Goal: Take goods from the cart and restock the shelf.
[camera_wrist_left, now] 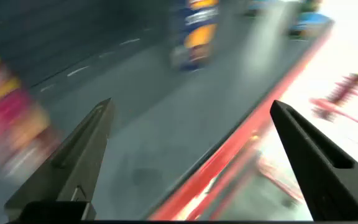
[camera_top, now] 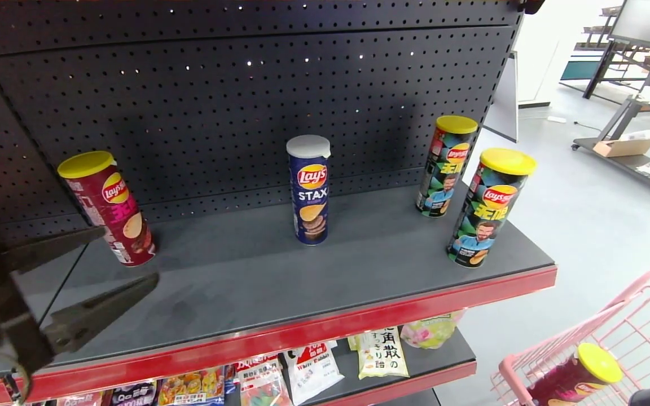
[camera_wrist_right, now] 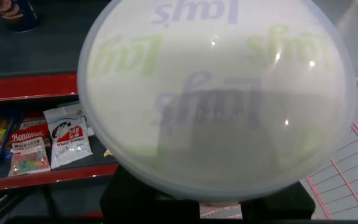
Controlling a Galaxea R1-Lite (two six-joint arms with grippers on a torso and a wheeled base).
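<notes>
On the dark shelf board (camera_top: 280,282) stand a maroon can (camera_top: 108,206), a blue can (camera_top: 309,189) and two green-and-black cans (camera_top: 446,166) (camera_top: 488,208). My left gripper (camera_top: 128,255) hovers open over the shelf's front left, just in front of the maroon can, with nothing between its fingers (camera_wrist_left: 79,168). My right gripper (camera_wrist_right: 207,202) is shut on a chip can whose pale round lid (camera_wrist_right: 216,93) faces the wrist camera and hides the fingers. Another maroon can with a yellow lid (camera_top: 576,375) lies tilted in the pink cart (camera_top: 641,316).
A red lip (camera_top: 313,332) runs along the shelf's front edge. Snack bags (camera_top: 313,369) fill the lower shelf (camera_wrist_right: 48,140). Black pegboard (camera_top: 235,101) backs the shelf. Grey floor and metal racks (camera_top: 629,135) lie to the right.
</notes>
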